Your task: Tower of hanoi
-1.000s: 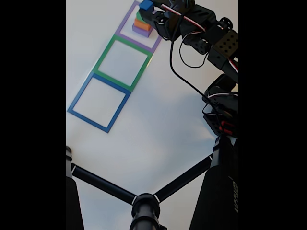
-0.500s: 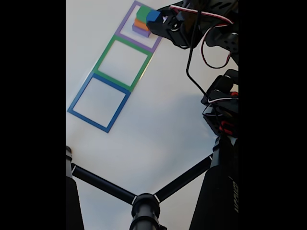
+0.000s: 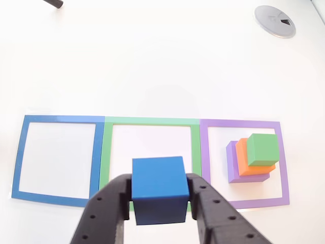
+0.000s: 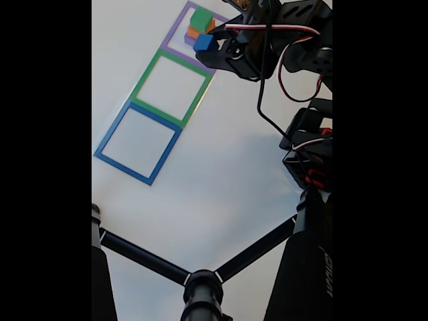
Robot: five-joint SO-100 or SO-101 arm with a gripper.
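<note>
1. One blue cube (image 3: 158,189) sits clamped in the gripper (image 3: 159,195), a jaw flat on each of two opposite side faces. It is off the table (image 3: 152,66), hanging over the near edge of the green square (image 3: 148,121) in the other view.
2. In the fixed view the blue cube (image 4: 204,43) hangs over the purple square (image 4: 175,32), near the border with the green square (image 4: 144,77).
3. Left in the purple square (image 3: 238,123): a green cube (image 3: 263,149) on an orange block (image 3: 245,163) on a purple block (image 3: 232,163), offset steps. Blue square (image 3: 58,119) has nothing in it.
4. Handling, my read: cube looks light, rigid, matte, likely foam or plastic. Flat parallel faces give wide jaw contact; slip risk looks low, nothing fragile.
5. Hold point: centre of opposite side faces, as now. Cube is about as wide as the jaw gap allows, so little margin if it twists.
6. Placement: flat bottom, should set down stable. Lower square to the table before releasing, or it could land on an edge and tip.
</note>
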